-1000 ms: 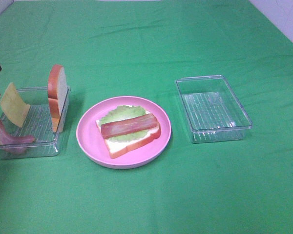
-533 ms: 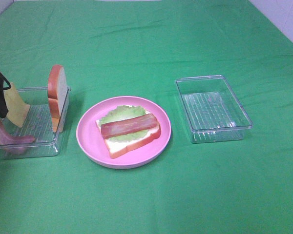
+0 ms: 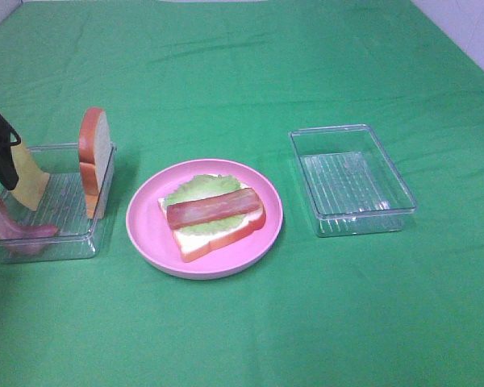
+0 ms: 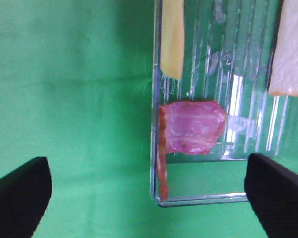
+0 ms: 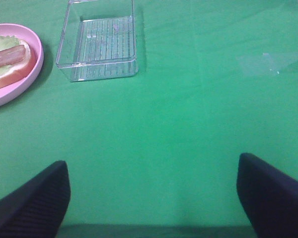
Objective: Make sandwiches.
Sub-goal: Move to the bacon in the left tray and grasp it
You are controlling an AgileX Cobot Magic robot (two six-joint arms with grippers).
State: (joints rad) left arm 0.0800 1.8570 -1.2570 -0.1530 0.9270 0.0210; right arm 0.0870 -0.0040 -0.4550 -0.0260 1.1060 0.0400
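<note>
Exterior high — green cloth (image 3: pixel 242 64), pale surround (image 3: pixel 468 32); left end effector (image 4: pixel 149 193), right end effector (image 5: pixel 151 196) wide.

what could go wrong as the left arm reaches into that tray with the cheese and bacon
1. The open left fingers straddle the tray wall, so closing could pinch the wall or the bacon instead of the cheese.
2. The bread slice stands on edge in the same tray; a nudge from the arm could topple it.
</note>
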